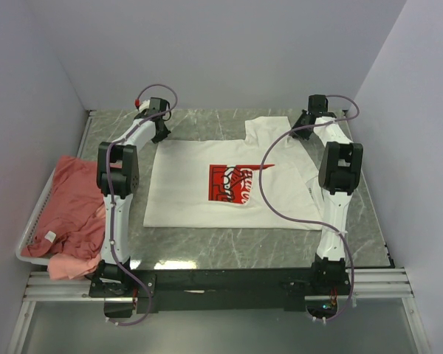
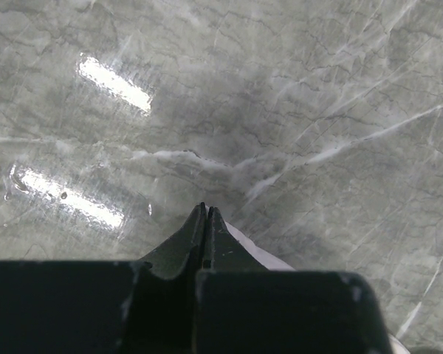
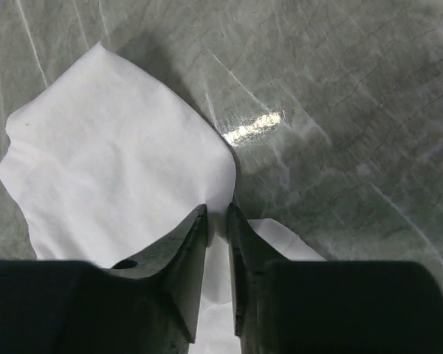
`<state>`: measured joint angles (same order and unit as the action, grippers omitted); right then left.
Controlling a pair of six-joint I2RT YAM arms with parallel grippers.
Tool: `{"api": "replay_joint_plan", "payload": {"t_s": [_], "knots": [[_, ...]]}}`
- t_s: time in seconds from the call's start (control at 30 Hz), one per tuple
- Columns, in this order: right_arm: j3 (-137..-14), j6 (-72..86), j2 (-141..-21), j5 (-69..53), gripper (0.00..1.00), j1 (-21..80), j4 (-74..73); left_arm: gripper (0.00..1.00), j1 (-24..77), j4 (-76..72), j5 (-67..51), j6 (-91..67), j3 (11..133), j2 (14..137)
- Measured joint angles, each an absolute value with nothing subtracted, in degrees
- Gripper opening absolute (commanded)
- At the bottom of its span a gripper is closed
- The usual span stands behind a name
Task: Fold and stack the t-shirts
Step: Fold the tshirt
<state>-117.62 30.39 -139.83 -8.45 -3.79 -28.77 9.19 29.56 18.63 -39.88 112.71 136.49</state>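
Observation:
A white t-shirt (image 1: 184, 184) with a red chest print lies spread flat on the marble table (image 1: 207, 122). My left gripper (image 1: 161, 127) sits at its far-left corner. In the left wrist view the left gripper (image 2: 205, 209) is shut tight against the table, and a strip of the t-shirt (image 2: 255, 247) comes out from under the right finger. My right gripper (image 1: 308, 119) is at the far-right sleeve. In the right wrist view the right gripper (image 3: 217, 210) is closing on the puckered edge of that t-shirt (image 3: 118, 162). Salmon-pink t-shirts (image 1: 77, 192) lie heaped on the left.
The pink heap rests in a white wire basket (image 1: 31, 228) at the table's left edge. Grey walls close in the back and both sides. Purple cables loop off each arm; the right arm's cable (image 1: 264, 184) hangs over the shirt.

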Motion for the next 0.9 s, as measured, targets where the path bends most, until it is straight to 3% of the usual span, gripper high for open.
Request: {"api": "replay_joint_plan", "payload": {"t_s": [0.13, 0.2, 0.5, 0.9], "knots": [[-117.6, 30.3, -139.8, -8.5, 0.05, -3.8, -28.8, 0.01, 9.2, 29.5, 18.2, -39.9, 112.6, 136.2], [-117.6, 30.2, -139.8, -8.4, 0.02, -3.8, -28.8, 0.01, 9.2, 29.4, 17.9, -39.9, 112.4, 135.9], [-116.6, 29.4, -137.3, -8.0, 0.01, -3.8, -28.4, 0.01, 9.1, 28.6, 17.8, -39.8, 110.8, 132.3], [-109.3, 26.7, -125.4, -4.7, 0.00, -3.8, -27.1, 0.00, 8.2, 27.0, 17.8, -39.9, 107.7, 127.6]]}}
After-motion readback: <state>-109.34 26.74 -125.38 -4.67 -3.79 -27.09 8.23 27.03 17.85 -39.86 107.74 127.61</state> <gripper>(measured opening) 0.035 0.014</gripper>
